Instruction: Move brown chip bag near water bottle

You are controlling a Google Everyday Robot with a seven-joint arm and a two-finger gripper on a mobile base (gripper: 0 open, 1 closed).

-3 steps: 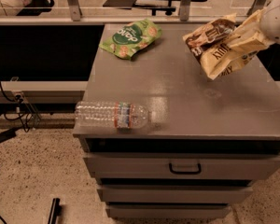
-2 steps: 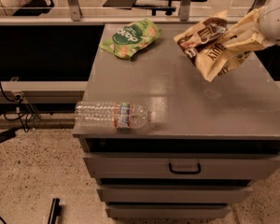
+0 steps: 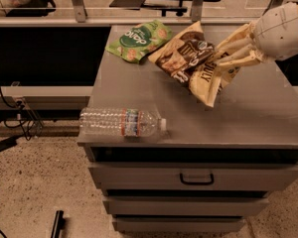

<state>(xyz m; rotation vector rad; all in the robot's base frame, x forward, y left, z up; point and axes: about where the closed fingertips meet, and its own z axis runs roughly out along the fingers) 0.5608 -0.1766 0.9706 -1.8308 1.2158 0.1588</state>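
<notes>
Brown chip bag (image 3: 188,58) hangs clamped in my fingers (image 3: 238,57) over the grey counter (image 3: 258,118), apart from the water bottle (image 3: 121,123).

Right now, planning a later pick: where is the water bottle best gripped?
The water bottle's ribbed middle, from above, gripper across it: it lies on its side along the table's front edge. The gripper holds the brown chip bag over the table.

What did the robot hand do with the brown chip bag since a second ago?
The gripper, shut on the brown chip bag, carried it left over the table, closer to the green bag. It never let go. The water bottle and the green bag stayed put.
</notes>
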